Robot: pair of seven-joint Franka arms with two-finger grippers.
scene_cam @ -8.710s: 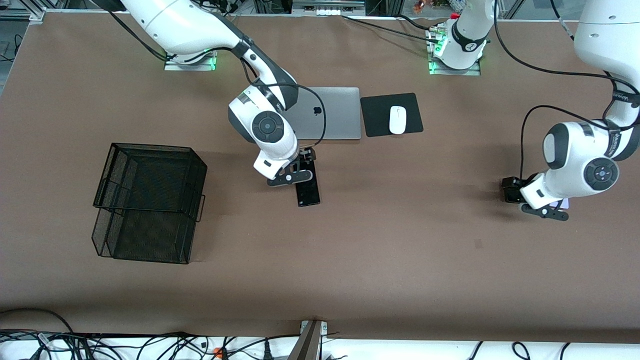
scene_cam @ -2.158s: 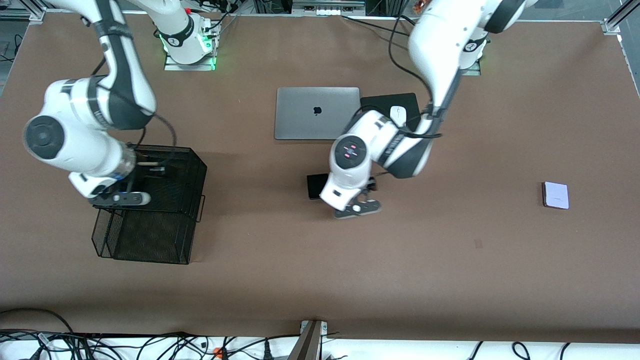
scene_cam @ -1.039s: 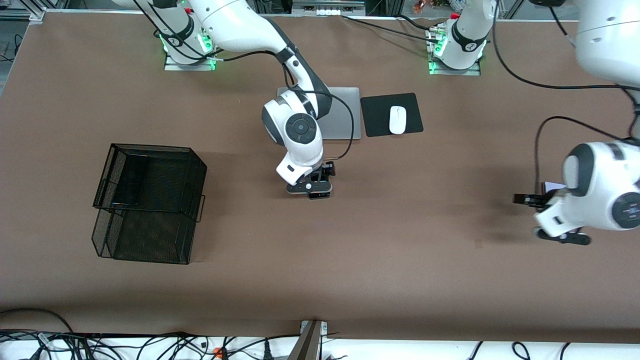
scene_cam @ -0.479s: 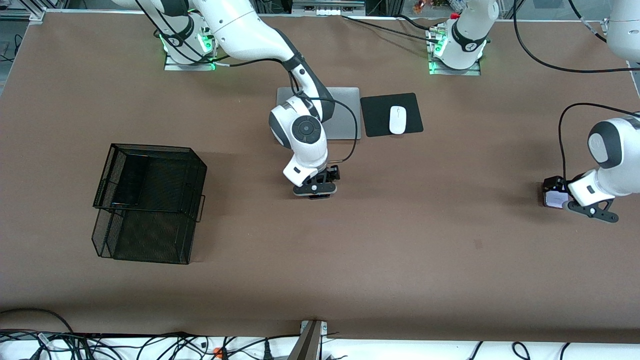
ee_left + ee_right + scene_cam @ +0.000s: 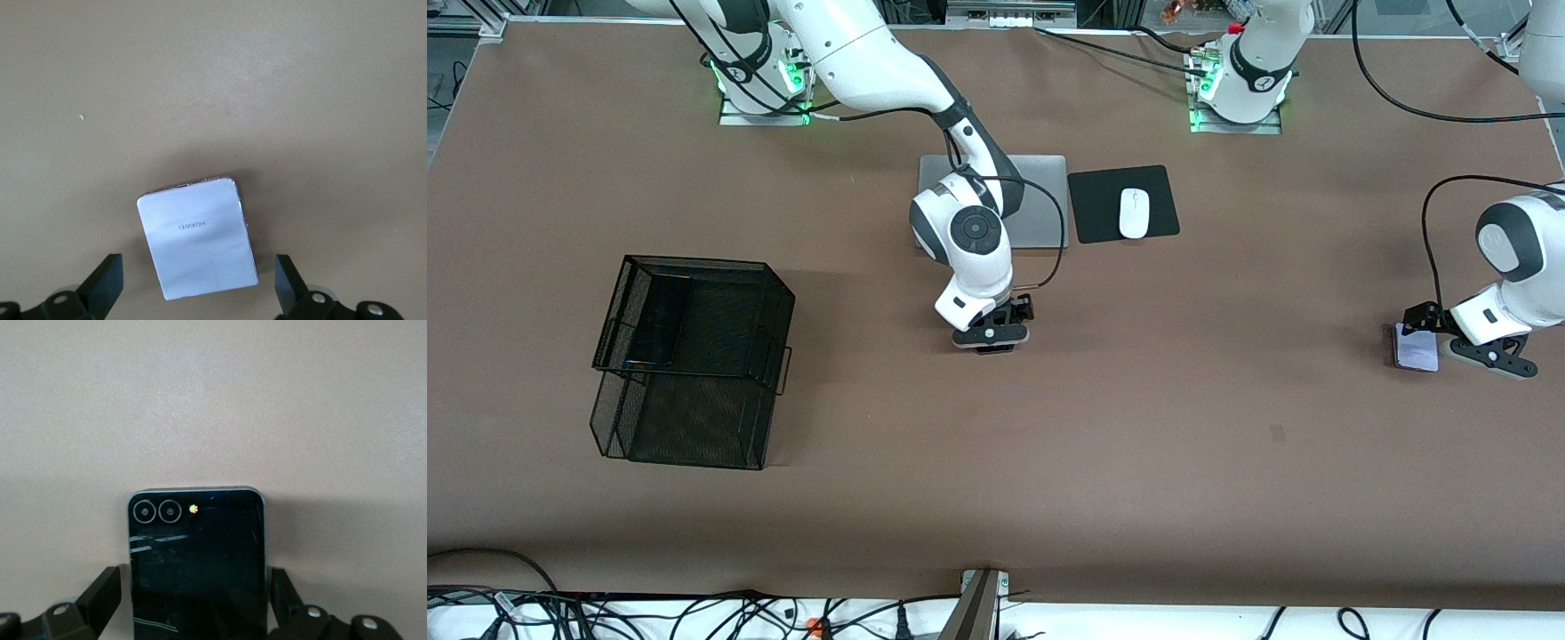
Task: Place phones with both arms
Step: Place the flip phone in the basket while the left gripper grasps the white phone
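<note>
Straddling their targets, both sets of jaws stand wide and hold nothing. My right gripper [image 5: 193,613] brackets the small squarish black phone [image 5: 195,563] lying flat on the brown desk [image 5: 1138,427], nearer the front camera than the grey closed laptop [image 5: 1032,200]. My left gripper [image 5: 200,300] brackets the small pale lavender-white phone [image 5: 198,239] at the left arm's end of the desk. My right arm has come down onto its phone and my left still hovers above its own, so I judge two grasps are imminent. The long black slab phone [image 5: 656,322] already lies in the black wire-mesh basket [image 5: 694,267]. From the front, the right wrist hides nearly all of the black phone.
</note>
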